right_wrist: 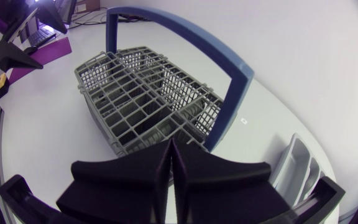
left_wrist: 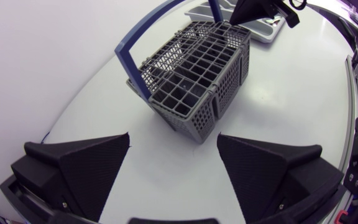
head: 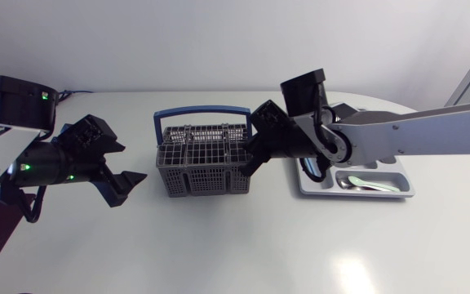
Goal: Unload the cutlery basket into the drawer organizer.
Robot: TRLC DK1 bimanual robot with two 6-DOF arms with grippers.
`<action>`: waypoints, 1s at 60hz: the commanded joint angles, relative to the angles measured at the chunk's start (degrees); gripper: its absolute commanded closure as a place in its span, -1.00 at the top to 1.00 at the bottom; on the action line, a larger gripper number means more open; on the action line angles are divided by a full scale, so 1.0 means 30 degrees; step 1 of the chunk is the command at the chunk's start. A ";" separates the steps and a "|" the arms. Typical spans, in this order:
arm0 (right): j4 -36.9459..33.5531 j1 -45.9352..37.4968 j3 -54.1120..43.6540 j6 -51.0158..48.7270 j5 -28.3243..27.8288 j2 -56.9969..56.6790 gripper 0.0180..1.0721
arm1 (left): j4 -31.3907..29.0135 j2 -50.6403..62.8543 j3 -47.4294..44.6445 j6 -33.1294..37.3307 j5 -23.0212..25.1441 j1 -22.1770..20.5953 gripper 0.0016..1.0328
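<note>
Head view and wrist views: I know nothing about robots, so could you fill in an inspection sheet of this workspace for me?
Surface: white table, glossy.
Job's things: grey basket with blue handle at centre, no cutlery seen in it; organizer at right holds cutlery.
Clutter: nothing seen.
Tools: left tool open, short of the basket; right tool shut on nothing, at the basket's rim.
Cables: black cable loops under left arm.
Surroundings: metal upright at right; keyboard and other equipment beyond the table.

The left arm (head: 47,159) enters at the frame's left edge, its left gripper (head: 126,189) centre-left, fingers (left_wrist: 86,165) spread wide. The right arm (head: 414,135) reaches in from the right edge, with the right gripper (head: 250,161) at mid-frame, pressed closed.
</note>
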 commanded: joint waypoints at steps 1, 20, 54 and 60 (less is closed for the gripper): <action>0.0070 0.0138 0.0419 0.0493 0.0038 0.1044 -0.90 | 0.0471 0.0726 -0.0422 0.0429 0.0308 0.0417 0.91; 0.0158 0.0079 -0.0225 0.0551 -0.0050 0.0136 -0.90 | 0.1497 0.1839 -0.0217 0.0517 0.0572 0.0916 0.91; 0.0598 -0.1796 -0.2335 0.0551 -0.0050 -0.2179 -0.90 | 0.4837 0.6556 0.1424 0.0253 0.0601 0.1882 0.91; 0.0627 -0.1971 -0.1954 0.0493 0.0155 -0.1153 -0.90 | 0.5159 0.7464 0.1980 0.0253 0.0601 0.1882 0.91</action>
